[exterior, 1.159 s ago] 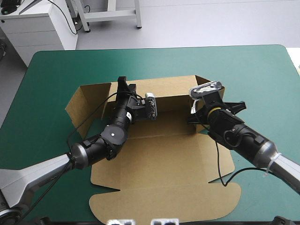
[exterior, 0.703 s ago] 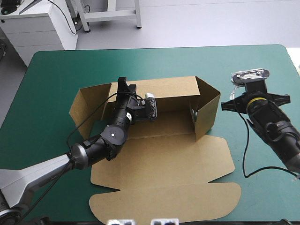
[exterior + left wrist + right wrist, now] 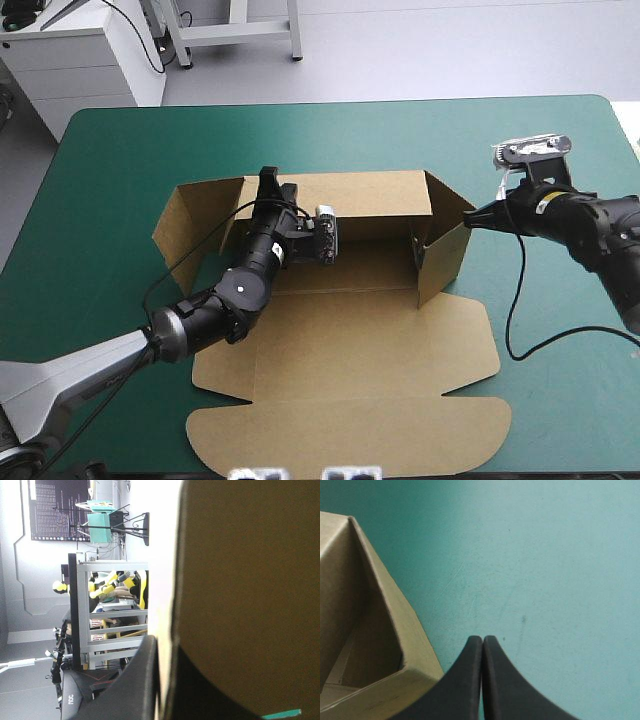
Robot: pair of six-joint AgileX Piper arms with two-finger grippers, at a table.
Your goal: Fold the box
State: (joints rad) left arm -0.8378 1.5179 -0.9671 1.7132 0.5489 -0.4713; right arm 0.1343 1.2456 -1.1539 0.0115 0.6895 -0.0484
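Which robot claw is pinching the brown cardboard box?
The left gripper: its black jaws clamp the raised back wall of the brown cardboard box. The right gripper is shut on nothing, over the teal-green table cover beside it.

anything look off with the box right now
Nothing damaged or spilled. The box is only half formed: its right wall stands splayed outward from the back wall rather than square, and the left flap leans outward too. The right gripper, jaws shut, sits just outside that right wall.
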